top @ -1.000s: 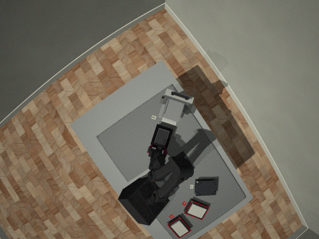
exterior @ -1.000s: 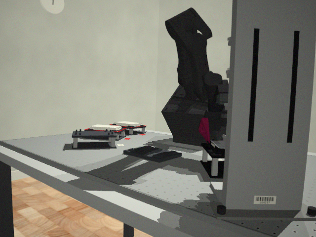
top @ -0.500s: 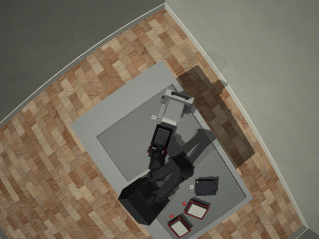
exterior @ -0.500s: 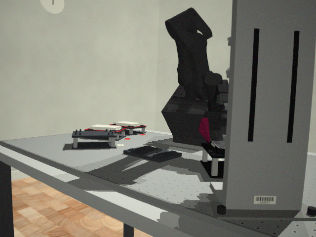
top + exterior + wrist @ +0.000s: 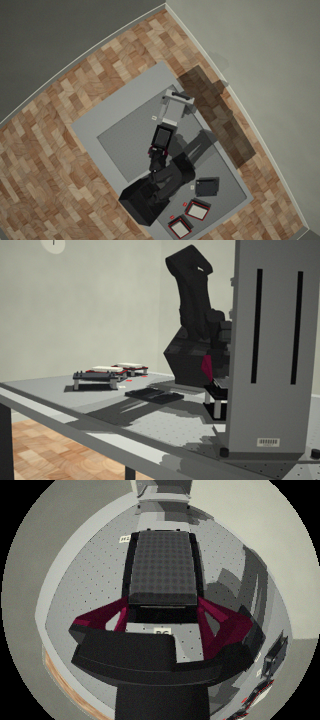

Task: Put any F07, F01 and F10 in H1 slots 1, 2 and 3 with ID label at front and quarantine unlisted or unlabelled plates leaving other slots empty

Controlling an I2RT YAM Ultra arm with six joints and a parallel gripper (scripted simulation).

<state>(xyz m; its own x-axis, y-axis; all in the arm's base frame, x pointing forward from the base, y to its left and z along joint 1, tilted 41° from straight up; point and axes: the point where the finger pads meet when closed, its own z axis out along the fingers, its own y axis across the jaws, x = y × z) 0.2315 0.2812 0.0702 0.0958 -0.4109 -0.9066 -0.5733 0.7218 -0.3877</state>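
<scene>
A dark grey plate (image 5: pixel 163 136) lies flat on a raised black nest just in front of the plate hotel H1 (image 5: pixel 175 105). It also shows in the wrist view (image 5: pixel 163 567) and, partly hidden by the hotel, in the side view (image 5: pixel 221 383). My gripper (image 5: pixel 157 151) is at the plate's near short end. Its magenta fingers stand wide on either side of that end and are open. A pale base edge (image 5: pixel 169 121) shows at the hotel's front.
Two red-rimmed quarantine nests each hold a white plate (image 5: pixel 197 209) (image 5: pixel 180 227). An empty dark raised nest (image 5: pixel 206 187) stands beside them. A low black nest (image 5: pixel 154 395) lies flat on the deck. The arm's base (image 5: pixel 144 201) is behind the gripper.
</scene>
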